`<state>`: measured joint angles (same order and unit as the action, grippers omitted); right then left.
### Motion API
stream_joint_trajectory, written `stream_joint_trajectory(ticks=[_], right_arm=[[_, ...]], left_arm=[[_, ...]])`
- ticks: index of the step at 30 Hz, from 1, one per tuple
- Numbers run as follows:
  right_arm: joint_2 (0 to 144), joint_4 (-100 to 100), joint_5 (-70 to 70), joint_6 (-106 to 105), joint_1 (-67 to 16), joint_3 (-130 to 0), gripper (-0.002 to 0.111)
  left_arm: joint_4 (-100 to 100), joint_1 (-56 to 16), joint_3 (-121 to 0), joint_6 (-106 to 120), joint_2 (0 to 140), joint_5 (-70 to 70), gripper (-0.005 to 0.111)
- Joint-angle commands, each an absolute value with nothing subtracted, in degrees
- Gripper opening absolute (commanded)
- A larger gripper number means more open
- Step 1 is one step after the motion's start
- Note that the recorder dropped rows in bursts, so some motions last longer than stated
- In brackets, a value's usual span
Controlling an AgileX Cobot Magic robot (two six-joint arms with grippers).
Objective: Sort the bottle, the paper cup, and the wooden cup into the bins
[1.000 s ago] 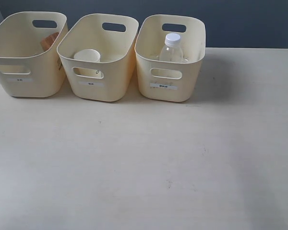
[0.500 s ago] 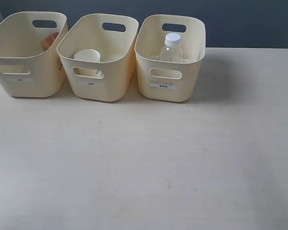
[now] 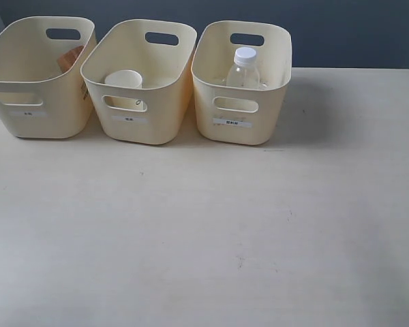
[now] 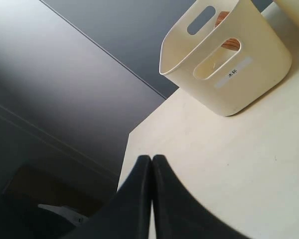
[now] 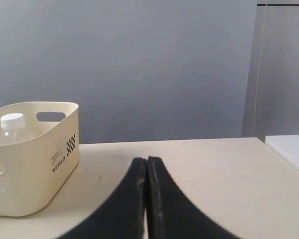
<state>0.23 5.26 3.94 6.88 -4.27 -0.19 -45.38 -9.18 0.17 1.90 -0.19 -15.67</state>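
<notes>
Cream plastic all along the back of the table (image 3: 204,238): three bins (image 3: 241,82) in a row, each with one thing inside, so the sorting looks finished to me. Little is left to go wrong, though an arm swinging back low could clip a bin wall and tip the bottle (image 3: 243,68), which stands upright and light in the right-hand bin; it is clear with a white cap. The paper cup (image 3: 124,80), plain white with a rolled rim, sits upright in the middle bin. The wooden cup (image 3: 69,60) is in the left-hand bin, only a brown, grained sliver showing over the wall, so I cannot tell if it stands or leans. Neither arm shows in the exterior view. The left gripper (image 4: 152,164) hangs near the table's edge, well apart from the left-hand bin, jaws pressed together on nothing. The right gripper (image 5: 146,167) is likewise closed and empty, off to the side of the bottle's bin.
</notes>
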Motion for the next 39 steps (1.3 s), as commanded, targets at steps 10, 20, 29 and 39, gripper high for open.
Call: stream_joint_trajectory(ticks=[10,20,29,39], right_arm=[[0.0,6.02,4.48,7.75,-3.99,0.0,-0.001],[0.0,5.9,4.25,7.75,-3.99,0.0,-0.001],[0.0,5.9,4.25,7.75,-3.99,0.0,-0.001],[0.0,5.9,4.25,7.75,-3.99,0.0,-0.001]], left_arm=[[-45.53,-9.22,0.0,1.63,0.0,-14.99,0.0],[-45.53,-9.22,0.0,1.63,0.0,-14.99,0.0],[-45.53,-9.22,0.0,1.63,0.0,-14.99,0.0],[-45.53,-9.22,0.0,1.63,0.0,-14.99,0.0]])
